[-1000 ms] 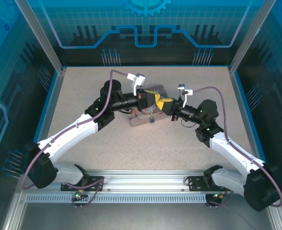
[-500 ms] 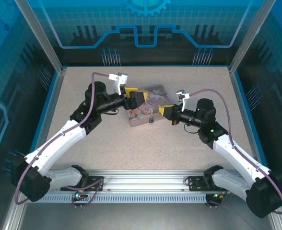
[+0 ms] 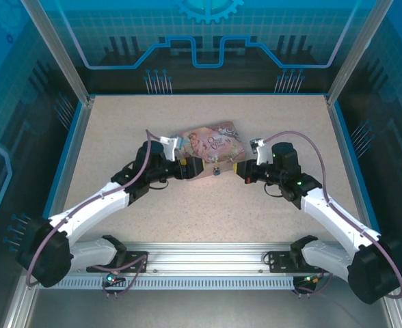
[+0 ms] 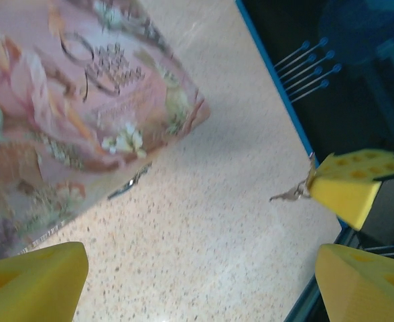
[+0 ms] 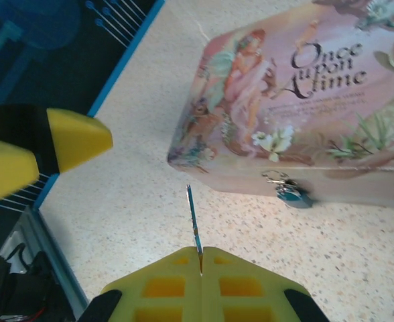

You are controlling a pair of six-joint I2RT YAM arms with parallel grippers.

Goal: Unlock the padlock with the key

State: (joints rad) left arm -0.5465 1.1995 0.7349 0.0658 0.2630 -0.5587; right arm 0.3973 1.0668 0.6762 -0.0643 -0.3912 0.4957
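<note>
The padlock [image 5: 294,195] is a tiny blue lock hanging from the clasp on the front wall of the pink illustrated tin [image 5: 304,87]; from above it is a blue speck [image 3: 217,171]. My right gripper [image 5: 201,252] is shut on the key [image 5: 193,225], whose thin blade sticks out toward the tin, a short way right of the padlock. The key [image 4: 289,195] also juts from the right gripper's yellow finger [image 4: 354,182] in the left wrist view. My left gripper [image 4: 197,288] stands wide open over bare table with nothing between its fingers, beside the tin's near left corner [image 3: 193,168].
The tin [image 3: 211,145] lies mid-table between both grippers. The blue table rim [image 4: 277,87] and cage posts [image 3: 78,75] bound the speckled surface. Bare table lies in front of the tin toward the arm bases.
My left gripper has opened wide and drawn back from over the tin toward the near left. The right gripper stayed shut on the key and shifted slightly back.
</note>
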